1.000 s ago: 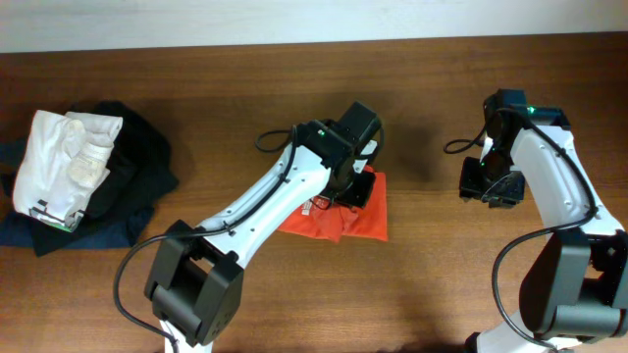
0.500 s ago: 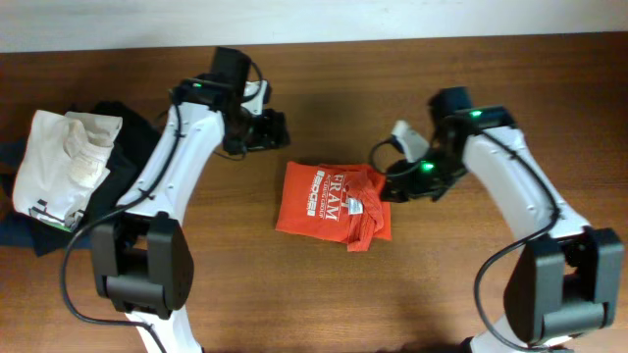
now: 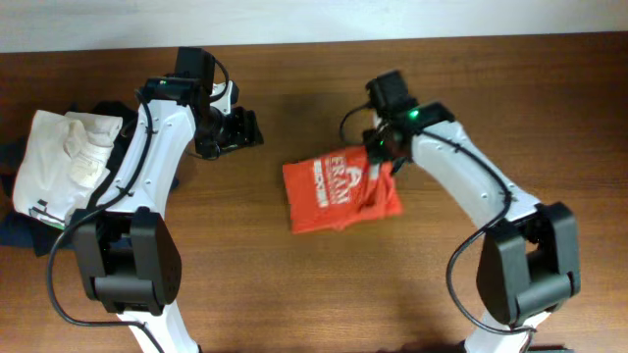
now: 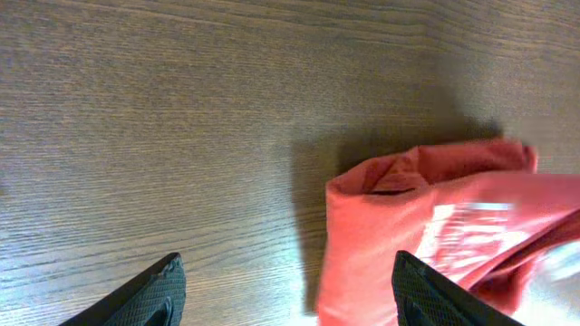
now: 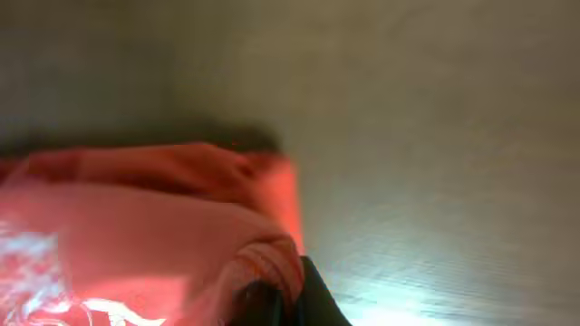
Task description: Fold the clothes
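Note:
The clothes are one red-orange T-shirt [image 3: 334, 194] with white "FRAM" lettering, lying folded into a rough rectangle mid-table. My right gripper [image 3: 379, 162] is at its upper right corner, shut on a ribbed edge of the cloth [image 5: 272, 263]; the dark fingers [image 5: 313, 299] pinch it at the bottom of the right wrist view. My left gripper [image 3: 243, 129] hovers to the upper left of the shirt, open and holding nothing. In the left wrist view its fingertips [image 4: 159, 292] are spread wide, with the shirt's folded end [image 4: 408, 217] lying beyond them.
At the far left a white garment [image 3: 67, 162] lies on a heap of black and navy garments [image 3: 142, 162]. The table's back edge meets a white wall [image 3: 314, 20] along the top.
My right gripper moved up and left and shut on the shirt's corner; the shirt shifted and turned. My left arm left the shirt, opened and drew back to the upper left.

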Robot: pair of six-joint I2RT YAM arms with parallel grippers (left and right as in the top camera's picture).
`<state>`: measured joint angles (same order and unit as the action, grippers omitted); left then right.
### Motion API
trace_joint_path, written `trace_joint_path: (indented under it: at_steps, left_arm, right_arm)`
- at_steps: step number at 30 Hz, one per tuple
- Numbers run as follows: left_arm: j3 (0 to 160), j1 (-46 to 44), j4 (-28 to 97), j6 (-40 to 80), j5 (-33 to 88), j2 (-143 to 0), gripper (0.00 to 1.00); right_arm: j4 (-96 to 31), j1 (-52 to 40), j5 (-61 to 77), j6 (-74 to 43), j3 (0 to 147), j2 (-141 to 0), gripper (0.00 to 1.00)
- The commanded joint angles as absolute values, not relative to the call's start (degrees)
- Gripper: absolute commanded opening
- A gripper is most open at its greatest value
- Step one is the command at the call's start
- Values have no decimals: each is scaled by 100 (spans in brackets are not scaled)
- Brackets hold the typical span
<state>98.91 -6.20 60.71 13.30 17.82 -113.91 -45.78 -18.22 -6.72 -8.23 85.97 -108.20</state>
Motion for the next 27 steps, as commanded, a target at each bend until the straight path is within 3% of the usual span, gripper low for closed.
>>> trace_joint_path:
  at_steps: [1, 2, 3, 4, 6, 10, 16, 17, 18, 19, 20, 22, 24, 25, 27]
  left_arm:
    - [9937, -611, 6097, 1341, 1822, -11443, 72]
    - [9937, -611, 6108, 1341, 1824, -11443, 72]
    - [9937, -611, 6152, 1341, 1824, -11443, 72]
    - [9937, -611, 6204, 1341, 1824, -11443, 73]
    - [9937, -683, 6198, 1313, 1824, -11443, 74]
    - [9937, -1343, 5500, 928, 1826, -11640, 73]
    - [9937, -2189, 5216, 930, 1817, -12901, 73]
    - [9937, -2193, 5207, 932, 1780, -12988, 73]
    - [9937, -2193, 5256, 932, 1761, -13061, 73]
    - [9935, -2191, 5325, 932, 1761, -13063, 72]
    - [9935, -2193, 5468, 932, 1758, -13063, 66]
    - [9935, -2193, 5808, 932, 1754, -13063, 63]
    - [9935, -2193, 5977, 932, 1426, -13063, 61]
    - [9935, -2193, 6108, 934, 1413, -13063, 60]
    - [9935, -2224, 6405, 965, 1420, -13063, 58]
  right_arm:
    - [-4558, -1529, -1070, -622, 8648, -10965, 42]
    - [-4565, -1457, -1245, -646, 8600, -11061, 45]
    - [-4606, -1406, -1253, -672, 8593, -11098, 68]
    - [-4676, -1334, -1275, -668, 8608, -11074, 79]
    - [-4941, -1267, -1260, -696, 8705, -10960, 82]
    - [-6560, -1299, 751, -421, 8619, -10665, 69]
    - [-5542, -1437, 788, -338, 7310, -10665, 66]
    - [-5227, -1461, 727, -342, 7091, -10665, 60]
    - [-4917, -1461, 681, -342, 6921, -10676, 37]
    - [-4816, -1455, 484, -379, 6912, -10676, 22]
    - [-4818, -1433, -117, -646, 7035, -10661, 19]
    - [-4969, -1142, -967, -958, 7601, -10641, 13]
    - [-4807, -742, -1035, -954, 7909, -10641, 21]
    - [-4646, -580, -991, -954, 7907, -10643, 35]
    - [-4517, -473, -775, -952, 7907, -10643, 47]
